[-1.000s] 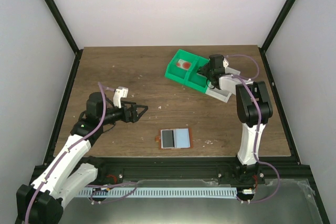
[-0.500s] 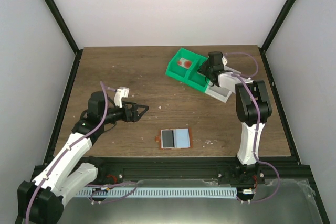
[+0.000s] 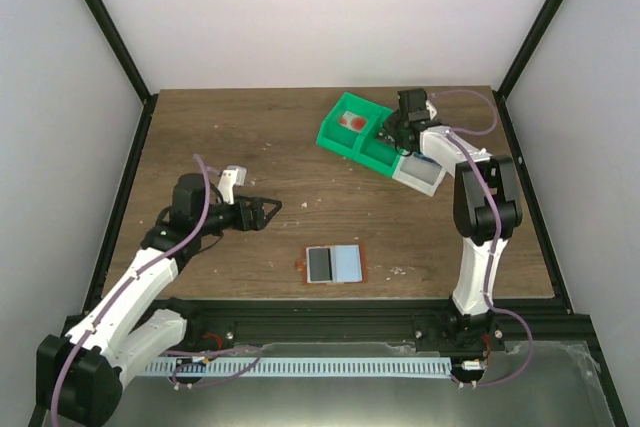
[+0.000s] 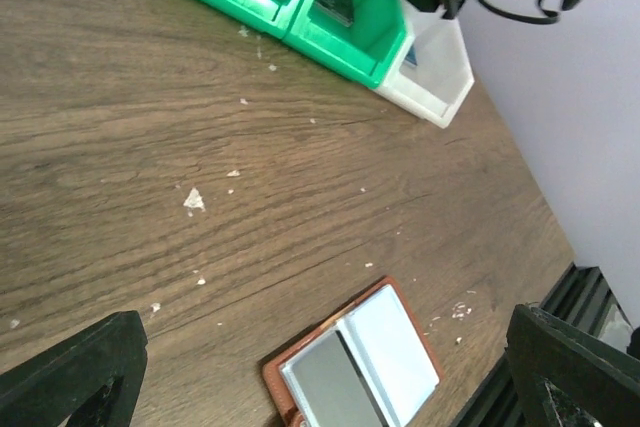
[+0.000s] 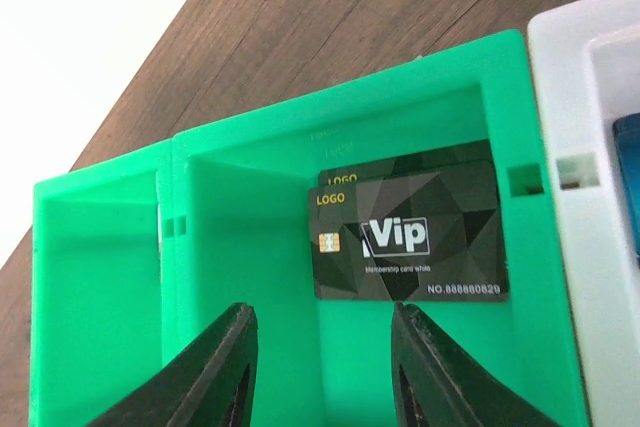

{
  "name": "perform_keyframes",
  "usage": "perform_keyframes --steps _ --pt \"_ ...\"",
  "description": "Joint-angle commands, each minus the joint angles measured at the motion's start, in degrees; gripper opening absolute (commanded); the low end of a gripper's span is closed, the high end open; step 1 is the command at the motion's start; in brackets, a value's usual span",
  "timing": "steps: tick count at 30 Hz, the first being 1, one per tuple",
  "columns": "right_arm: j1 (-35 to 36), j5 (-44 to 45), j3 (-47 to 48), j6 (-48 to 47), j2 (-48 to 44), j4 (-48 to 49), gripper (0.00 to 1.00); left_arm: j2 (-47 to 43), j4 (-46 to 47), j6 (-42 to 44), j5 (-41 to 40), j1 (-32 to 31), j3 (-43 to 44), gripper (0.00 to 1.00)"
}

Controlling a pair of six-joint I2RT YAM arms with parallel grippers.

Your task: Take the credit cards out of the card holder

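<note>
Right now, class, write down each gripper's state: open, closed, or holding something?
Left gripper: open, holding nothing.
Right gripper: open, holding nothing, above the black card lying in the green tray.

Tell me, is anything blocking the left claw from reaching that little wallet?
Nothing visible. The left gripper hangs open above the bare table, and the wallet lies open nearer the front edge, with only tiny crumbs between them.

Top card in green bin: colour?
Top card is black, white Vip lettering; clearest in right wrist view.
</note>
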Motion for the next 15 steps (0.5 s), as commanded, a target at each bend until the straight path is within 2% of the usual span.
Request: perform_keyframes --steps 1,5,11,15 --pt "-0.14 -0.55 0.85 -2.25 -4.99 -4.73 0.38 1.04 -1.66 -0.39 -2.76 0.06 1.56 1.00" --pt "-0.16 -1.22 -1.21 -4.58 -8.43 -7.43 0.38 2.38 -1.93 -1.17 -2.02 0.13 1.65 0.94" --pt "-0.16 -8.52 -9.25 -14.50 -15.08 -4.40 0.38 5.31 -2.18 -5.46 -0.35 0.04 0.36 0.79" --pt "-0.06 -16.67 -15.81 -17.82 -20.79 -3.09 0.38 5.29 0.75 -9.44 3.03 -0.32 -2.23 0.75"
